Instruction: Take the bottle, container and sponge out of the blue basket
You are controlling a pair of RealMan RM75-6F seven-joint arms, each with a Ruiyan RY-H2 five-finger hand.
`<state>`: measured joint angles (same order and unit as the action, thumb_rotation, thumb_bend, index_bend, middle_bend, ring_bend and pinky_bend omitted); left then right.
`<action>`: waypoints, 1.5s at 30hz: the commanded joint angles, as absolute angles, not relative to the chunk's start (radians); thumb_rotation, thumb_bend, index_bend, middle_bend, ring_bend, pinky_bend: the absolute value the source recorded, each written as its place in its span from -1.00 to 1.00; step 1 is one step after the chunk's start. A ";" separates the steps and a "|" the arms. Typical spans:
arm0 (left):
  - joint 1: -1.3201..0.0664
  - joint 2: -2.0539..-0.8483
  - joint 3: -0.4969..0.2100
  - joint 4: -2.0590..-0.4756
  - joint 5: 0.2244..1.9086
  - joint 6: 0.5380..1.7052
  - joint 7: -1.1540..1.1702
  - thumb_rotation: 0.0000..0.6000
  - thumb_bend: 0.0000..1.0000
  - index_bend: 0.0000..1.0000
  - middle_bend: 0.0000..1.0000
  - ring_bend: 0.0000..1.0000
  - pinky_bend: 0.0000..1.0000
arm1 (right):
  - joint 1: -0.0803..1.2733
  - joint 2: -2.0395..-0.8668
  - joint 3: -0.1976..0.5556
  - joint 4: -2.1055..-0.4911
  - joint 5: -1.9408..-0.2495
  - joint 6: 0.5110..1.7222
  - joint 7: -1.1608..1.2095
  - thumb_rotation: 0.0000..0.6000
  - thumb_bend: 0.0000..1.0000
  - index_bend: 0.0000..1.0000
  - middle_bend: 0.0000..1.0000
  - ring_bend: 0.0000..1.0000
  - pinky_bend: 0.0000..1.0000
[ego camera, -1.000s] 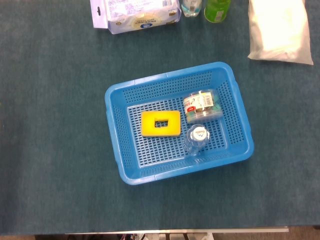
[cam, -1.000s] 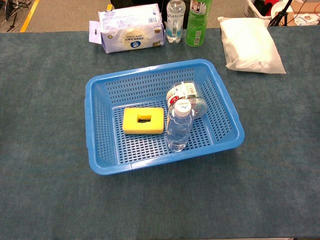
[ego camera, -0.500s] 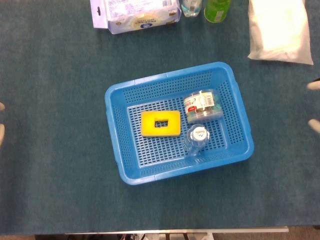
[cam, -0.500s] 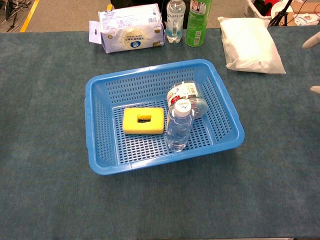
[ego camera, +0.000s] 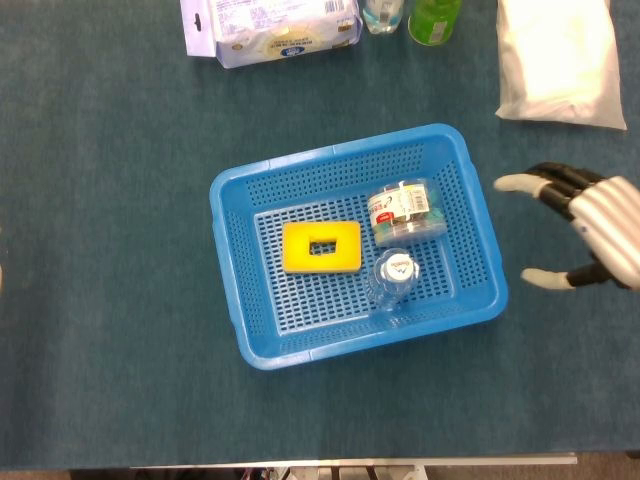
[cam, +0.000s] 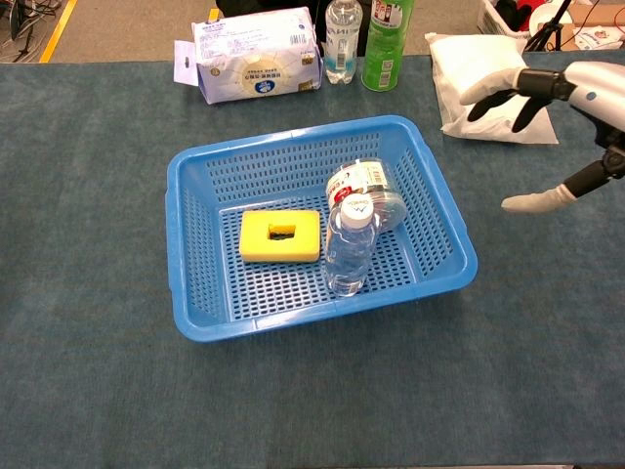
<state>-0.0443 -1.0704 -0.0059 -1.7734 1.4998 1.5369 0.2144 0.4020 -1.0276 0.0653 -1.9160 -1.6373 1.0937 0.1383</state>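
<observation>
The blue basket (ego camera: 340, 152) (cam: 293, 137) sits mid-table. Inside it a yellow sponge (ego camera: 321, 247) (cam: 280, 236) lies flat at the left. A clear container (ego camera: 405, 212) (cam: 363, 182) lies on its side at the right. In front of the container a clear bottle (ego camera: 393, 275) (cam: 350, 249) with a white cap stands upright. My right hand (ego camera: 590, 225) (cam: 557, 127) hovers to the right of the basket, apart from it, fingers spread and holding nothing. Only a pale sliver of my left hand (ego camera: 1, 277) shows at the left edge of the head view.
Along the far edge stand a white tissue pack (ego camera: 270, 25) (cam: 256, 54), a clear water bottle (ego camera: 383, 12) (cam: 343, 39) and a green can (ego camera: 434, 18) (cam: 388, 44). A white bag (ego camera: 560, 60) (cam: 483, 88) lies at the far right, just behind my right hand.
My right hand has come in from the right edge toward the basket, fingers spread. The left hand has drawn back toward the left edge. Basket contents have not moved.
</observation>
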 commanded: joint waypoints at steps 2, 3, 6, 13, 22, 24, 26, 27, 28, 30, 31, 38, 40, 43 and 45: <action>-0.034 -1.074 -0.006 -1.779 1.500 1.551 0.220 1.00 -0.21 -0.28 -0.41 -0.66 -0.64 | 0.447 -1.070 0.074 -1.909 -1.612 1.042 0.179 1.00 -1.00 -0.57 -0.42 -0.57 -0.31; -0.030 -1.076 -0.005 -1.781 1.501 1.556 0.223 1.00 -0.21 -0.28 -0.41 -0.66 -0.64 | 0.458 -1.086 0.074 -1.903 -1.608 1.028 0.195 1.00 -1.00 -0.57 -0.43 -0.57 -0.31; -0.025 -1.078 -0.005 -1.788 1.501 1.562 0.234 1.00 -0.21 -0.28 -0.41 -0.66 -0.64 | 0.483 -1.120 0.068 -1.882 -1.601 0.995 0.239 1.00 -1.00 -0.58 -0.43 -0.57 -0.30; -0.002 -1.078 -0.007 -1.809 1.496 1.593 0.251 1.00 -0.21 -0.28 -0.41 -0.66 -0.64 | 0.540 -1.209 0.046 -1.792 -1.599 0.923 0.322 1.00 -1.00 -0.58 -0.43 -0.57 -0.28; 0.009 -1.078 -0.017 -1.817 1.487 1.606 0.251 1.00 -0.21 -0.28 -0.41 -0.66 -0.64 | 0.586 -1.321 0.038 -1.714 -1.611 0.910 0.417 1.00 -1.00 -0.58 -0.43 -0.57 -0.28; 0.010 -1.078 -0.019 -1.818 1.484 1.606 0.253 1.00 -0.21 -0.28 -0.41 -0.66 -0.64 | 0.595 -1.328 0.039 -1.709 -1.614 0.911 0.422 1.00 -1.00 -0.58 -0.43 -0.57 -0.28; 0.011 -1.078 -0.021 -1.818 1.482 1.605 0.253 1.00 -0.22 -0.28 -0.41 -0.66 -0.64 | 0.606 -1.333 0.039 -1.705 -1.612 0.904 0.422 1.00 -1.00 -0.58 -0.43 -0.57 -0.28; 0.011 -1.079 -0.021 -1.818 1.481 1.605 0.253 1.00 -0.22 -0.28 -0.41 -0.66 -0.65 | 0.610 -1.335 0.038 -1.704 -1.610 0.900 0.421 1.00 -1.00 -0.58 -0.43 -0.57 -0.28; 0.012 -1.079 -0.021 -1.819 1.482 1.606 0.252 1.00 -0.22 -0.28 -0.41 -0.66 -0.65 | 0.616 -1.338 0.037 -1.701 -1.606 0.894 0.419 1.00 -1.00 -0.58 -0.43 -0.57 -0.28; 0.014 -1.079 -0.022 -1.819 1.483 1.607 0.252 1.00 -0.21 -0.28 -0.41 -0.66 -0.65 | 0.622 -1.342 0.035 -1.699 -1.597 0.885 0.417 1.00 -1.00 -0.58 -0.43 -0.57 -0.28; 0.015 -1.080 -0.022 -1.819 1.482 1.608 0.251 1.00 -0.21 -0.28 -0.41 -0.66 -0.65 | 0.626 -1.345 0.035 -1.697 -1.592 0.882 0.416 1.00 -1.00 -0.58 -0.43 -0.57 -0.28; 0.016 -1.082 -0.024 -1.820 1.485 1.607 0.250 1.00 -0.21 -0.28 -0.41 -0.66 -0.65 | 0.648 -1.355 0.037 -1.694 -1.565 0.864 0.398 1.00 -1.00 -0.58 -0.43 -0.57 -0.28; 0.016 -1.083 -0.025 -1.823 1.487 1.608 0.249 1.00 -0.21 -0.28 -0.41 -0.66 -0.66 | 0.654 -1.360 0.038 -1.693 -1.558 0.859 0.394 1.00 -1.00 -0.58 -0.43 -0.57 -0.28; 0.019 -1.081 -0.026 -1.825 1.491 1.611 0.248 1.00 -0.21 -0.28 -0.41 -0.66 -0.66 | 0.661 -1.367 0.037 -1.691 -1.553 0.856 0.393 1.00 -1.00 -0.58 -0.43 -0.57 -0.27; 0.020 -1.077 -0.025 -1.828 1.492 1.612 0.244 1.00 -0.22 -0.28 -0.41 -0.66 -0.66 | 0.665 -1.370 0.036 -1.692 -1.553 0.854 0.392 1.00 -1.00 -0.58 -0.43 -0.57 -0.27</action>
<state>0.0196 -1.0778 -0.0254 -1.8272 1.4915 1.6116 0.2447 0.6648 -1.3694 0.0364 -1.6920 -1.5531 0.8545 0.3920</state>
